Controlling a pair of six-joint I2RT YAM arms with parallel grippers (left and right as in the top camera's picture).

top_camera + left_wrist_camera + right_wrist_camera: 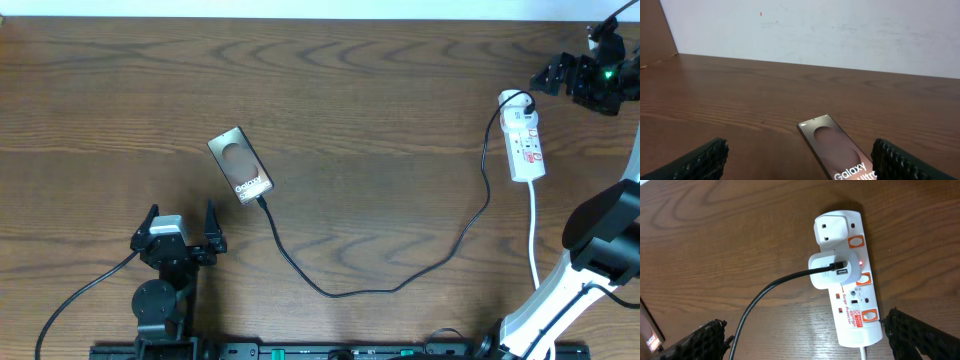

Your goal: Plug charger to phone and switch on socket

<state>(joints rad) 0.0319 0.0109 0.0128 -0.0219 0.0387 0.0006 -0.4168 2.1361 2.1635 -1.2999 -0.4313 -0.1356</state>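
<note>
The phone (240,165) lies on the table left of centre, its screen side up with "Galaxy" lettering; it shows in the left wrist view (835,150). The black charger cable (400,283) runs from the phone's near end across the table to a white adapter (830,270) plugged into the white socket strip (523,140), (852,300). A small red light glows on the strip beside the adapter. My left gripper (180,228), (800,167) is open and empty, just in front of the phone. My right gripper (556,75), (805,342) is open, above the strip's far end.
The strip's white cord (533,235) runs toward the right arm's base (560,300). The left arm's black cable (80,295) trails at the front left. A white wall (815,30) stands behind the table's far edge.
</note>
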